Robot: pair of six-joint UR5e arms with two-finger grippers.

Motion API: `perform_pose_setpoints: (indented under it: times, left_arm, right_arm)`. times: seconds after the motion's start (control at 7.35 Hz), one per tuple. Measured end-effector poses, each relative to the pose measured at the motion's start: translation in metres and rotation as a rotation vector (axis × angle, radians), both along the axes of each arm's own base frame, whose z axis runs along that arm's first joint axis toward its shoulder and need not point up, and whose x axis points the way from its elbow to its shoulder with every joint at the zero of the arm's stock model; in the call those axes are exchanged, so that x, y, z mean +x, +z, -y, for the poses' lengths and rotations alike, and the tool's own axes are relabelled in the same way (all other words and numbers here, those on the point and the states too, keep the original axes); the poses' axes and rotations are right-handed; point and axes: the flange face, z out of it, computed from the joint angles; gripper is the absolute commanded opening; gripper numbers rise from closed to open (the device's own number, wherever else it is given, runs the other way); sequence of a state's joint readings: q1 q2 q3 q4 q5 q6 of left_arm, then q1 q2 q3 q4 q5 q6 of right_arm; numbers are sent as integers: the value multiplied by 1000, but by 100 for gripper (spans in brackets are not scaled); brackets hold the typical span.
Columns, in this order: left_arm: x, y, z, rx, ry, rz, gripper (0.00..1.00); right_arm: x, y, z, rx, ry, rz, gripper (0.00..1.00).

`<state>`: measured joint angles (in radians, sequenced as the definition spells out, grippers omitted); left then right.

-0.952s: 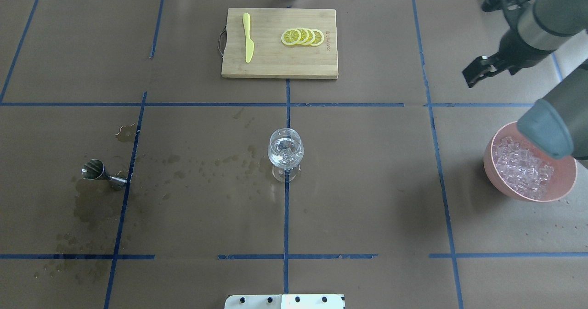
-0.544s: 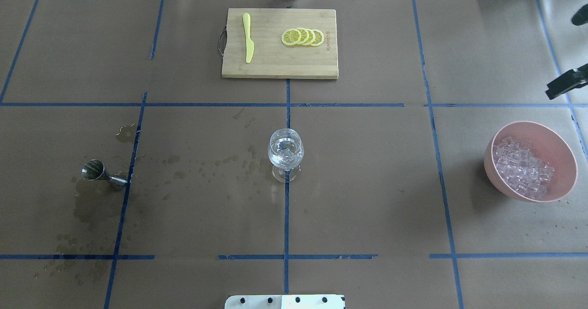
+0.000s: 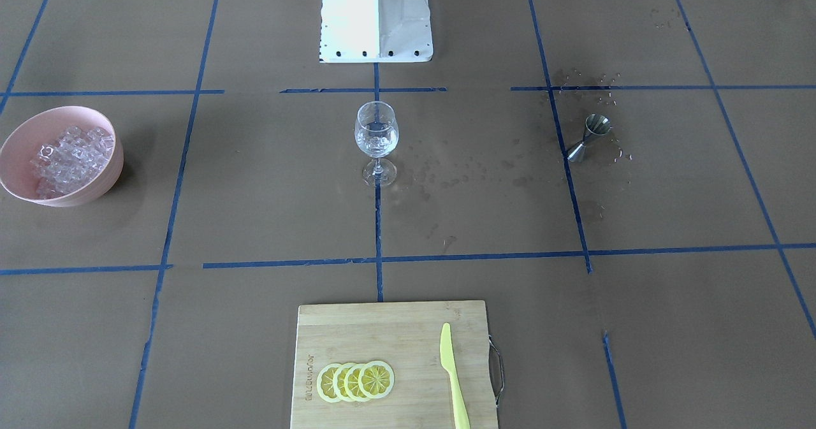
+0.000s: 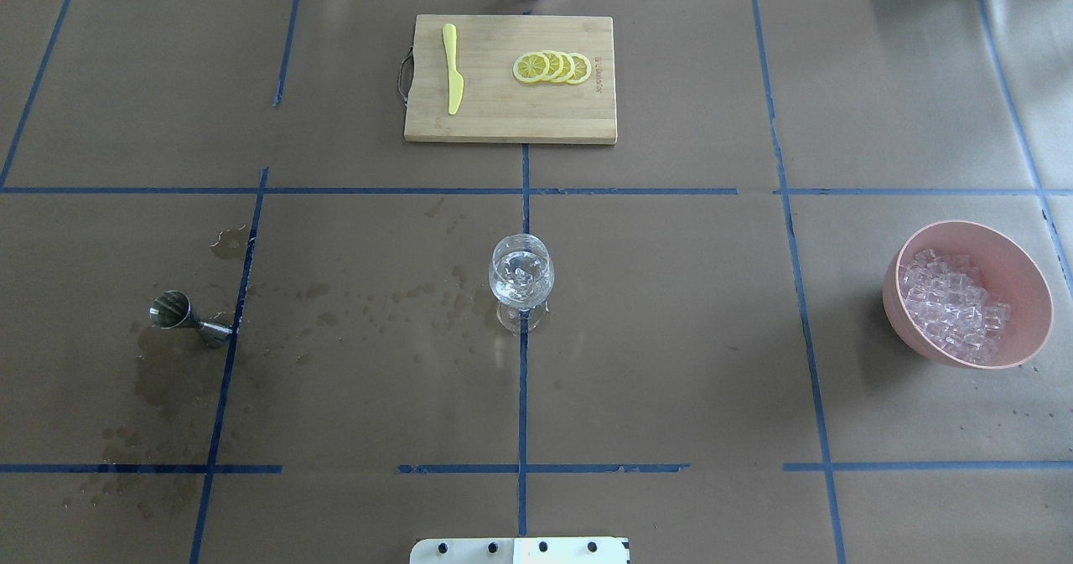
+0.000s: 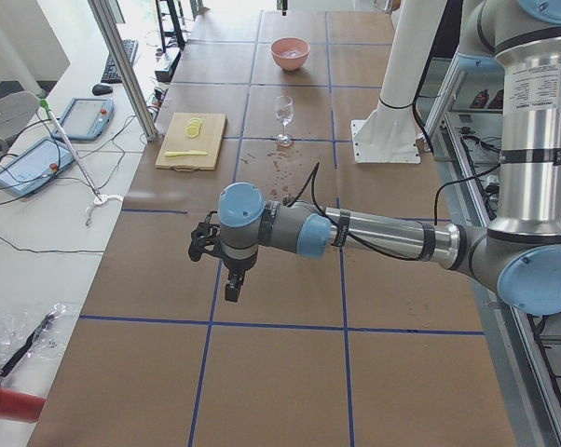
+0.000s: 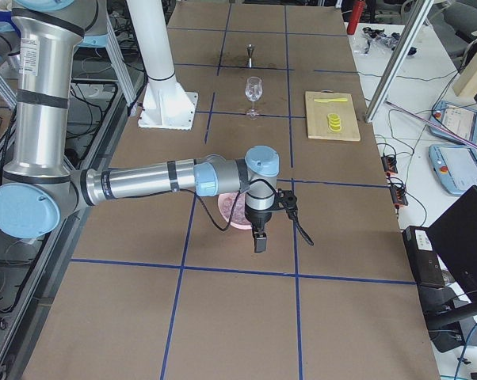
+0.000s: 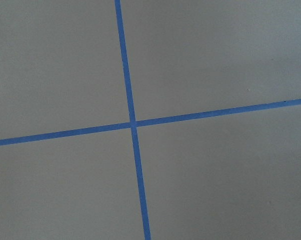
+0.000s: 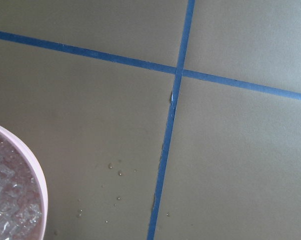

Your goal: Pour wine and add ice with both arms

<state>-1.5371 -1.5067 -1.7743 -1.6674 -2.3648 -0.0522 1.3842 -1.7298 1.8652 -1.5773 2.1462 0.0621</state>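
At table centre in the overhead view stands the wine glass (image 4: 521, 279); the wine (image 3: 376, 141) sits low in its bowl with a few clear cubes in it. The rest of the ice (image 4: 956, 306) is heaped in the pink bowl (image 4: 1029, 283) at 3 o'clock from the glass, well apart; the jigger (image 4: 186, 316) is at 9 o'clock among wet stains; the cutting board (image 4: 503, 124) with lemon slices (image 4: 553, 67) and knife (image 4: 453, 69) is at 12 o'clock.

Handling, my read: the glass is thin, top-heavy and fragile on a narrow foot, so take it at the stem or low on the bowl, gently; the cubes look wet and slick, small and light, so pinch one across flat faces, or it will likely squirt out; the wine is thin and splashes easily, as the stains suggest.

Left gripper (image 5: 231, 291) and right gripper (image 6: 259, 240) show only in the side views; cannot tell whether either is spread or closed. The right one hangs just beside the bowl; its wrist camera catches the rim at 8 o'clock.

Versus a second ago: the right arm covered the bowl's 1 o'clock side in the overhead view; half a second ago only a fingertip showed at 3 o'clock; now it is out of that view entirely. Glass, bowl and jigger are unmoved.
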Motion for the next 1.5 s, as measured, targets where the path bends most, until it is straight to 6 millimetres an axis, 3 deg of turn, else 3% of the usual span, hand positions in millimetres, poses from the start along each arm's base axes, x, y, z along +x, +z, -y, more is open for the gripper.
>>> perform_pose_setpoints:
  times: [0.27, 0.82, 1.5]
  left_arm:
    - [0, 0, 0, 1, 1, 0, 100]
    - [-1, 16, -15, -12, 26, 5, 100]
    - [-1, 16, -16, -88, 29, 9, 100]
  right_arm:
    - [12, 18, -19, -5, -39, 46, 100]
    - [52, 23, -36, -33, 50, 147, 100]
    - [59, 33, -39, -47, 69, 151, 100]
